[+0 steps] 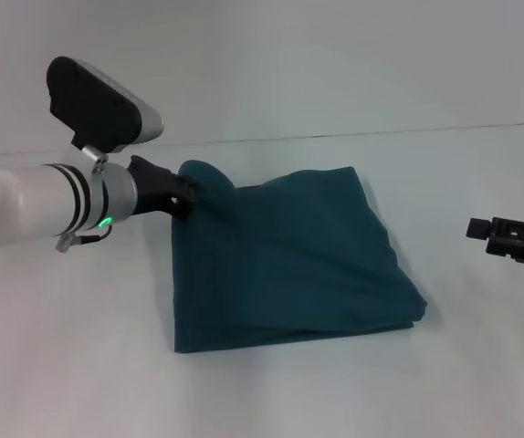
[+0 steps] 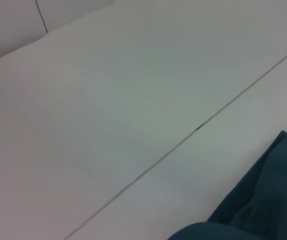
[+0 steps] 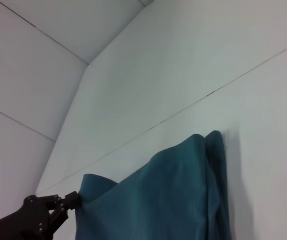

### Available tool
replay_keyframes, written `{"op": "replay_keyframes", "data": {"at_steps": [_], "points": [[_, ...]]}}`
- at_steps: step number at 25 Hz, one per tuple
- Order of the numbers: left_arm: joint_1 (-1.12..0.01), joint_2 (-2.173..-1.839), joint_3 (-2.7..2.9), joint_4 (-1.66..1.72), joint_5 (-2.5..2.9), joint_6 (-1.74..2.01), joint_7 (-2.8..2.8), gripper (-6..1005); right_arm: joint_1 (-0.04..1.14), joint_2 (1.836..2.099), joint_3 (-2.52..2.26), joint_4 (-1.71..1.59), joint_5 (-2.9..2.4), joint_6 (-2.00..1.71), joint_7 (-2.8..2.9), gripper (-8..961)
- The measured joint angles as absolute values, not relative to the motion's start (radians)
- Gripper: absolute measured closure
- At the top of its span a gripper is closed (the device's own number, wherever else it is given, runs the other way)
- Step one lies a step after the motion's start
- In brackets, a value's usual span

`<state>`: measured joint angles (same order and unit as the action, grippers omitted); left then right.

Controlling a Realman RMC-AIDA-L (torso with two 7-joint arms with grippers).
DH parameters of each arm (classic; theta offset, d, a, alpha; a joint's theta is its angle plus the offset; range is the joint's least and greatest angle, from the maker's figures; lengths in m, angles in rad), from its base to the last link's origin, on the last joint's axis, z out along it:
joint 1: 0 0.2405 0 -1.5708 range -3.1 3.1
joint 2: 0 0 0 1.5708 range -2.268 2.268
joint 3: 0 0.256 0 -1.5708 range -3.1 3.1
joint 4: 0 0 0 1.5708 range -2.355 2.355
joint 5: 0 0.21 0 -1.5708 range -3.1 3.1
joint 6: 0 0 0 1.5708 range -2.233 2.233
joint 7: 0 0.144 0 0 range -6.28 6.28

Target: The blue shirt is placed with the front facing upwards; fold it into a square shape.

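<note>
Right now the left hand [image 1: 186, 193] is clamped on a far-left corner of the blue shirt [image 1: 289, 260], w/ that corner pulled up off the desk [image 1: 271, 392] into a small peak. The right wrist view confirms it: dark fingers [image 3: 71, 201] pinch the cloth edge and the fabric drapes away from them. The right hand [image 1: 495, 233] sits well apart at the desk's right edge, touching nothing; can't tell if it's open or closed.

Judging by the layout, the step is the last fold or a tidy-up of that lifted corner. To do it well: keep the pinch firm, carry the corner low and straight across so the layer underneath doesn't drag, line it up w/ the opposite edge, then lower before letting go. Lifting too high would prob. pull the whole bundle along, since the cloth looks soft and limp. Smooth outward after release.

As for the shirt, it's dark teal-blue and already folded several times into a rough four-sided packet near the desk's centre, layers stacked along the near edge. The far-right corner also sits slightly raised. No lettering, sleeves or collar visible from here. The outline is skewed, more trapezoid than square, w/ soft wrinkles across the top.
</note>
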<state>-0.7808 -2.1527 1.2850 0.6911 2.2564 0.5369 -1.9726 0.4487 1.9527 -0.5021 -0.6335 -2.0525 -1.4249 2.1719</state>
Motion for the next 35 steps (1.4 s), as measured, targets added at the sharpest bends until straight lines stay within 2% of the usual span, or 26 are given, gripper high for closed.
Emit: {"op": "replay_keyframes", "data": {"at_steps": [17,28,30,35], "points": [[-0.802,-2.164,1.285,0.692,2.247,0.499,-1.964,970,0.45,1.954,-0.492,-0.633,-2.052,-1.42,2.154,203],[-0.754,-2.171,1.286,0.696,2.246,0.433,-2.058,919,0.446,1.962,-0.492,-0.634,-2.052,-1.422,2.145,205],[-0.728,-2.171,1.286,0.724,2.246,0.434,-2.1,710,0.446,1.962,-0.492,-0.633,-2.052,-1.423,2.143,205],[-0.652,-2.172,1.278,0.845,2.239,0.511,-2.186,673,0.446,1.962,-0.492,-0.634,-2.052,-1.429,2.121,203]]}}
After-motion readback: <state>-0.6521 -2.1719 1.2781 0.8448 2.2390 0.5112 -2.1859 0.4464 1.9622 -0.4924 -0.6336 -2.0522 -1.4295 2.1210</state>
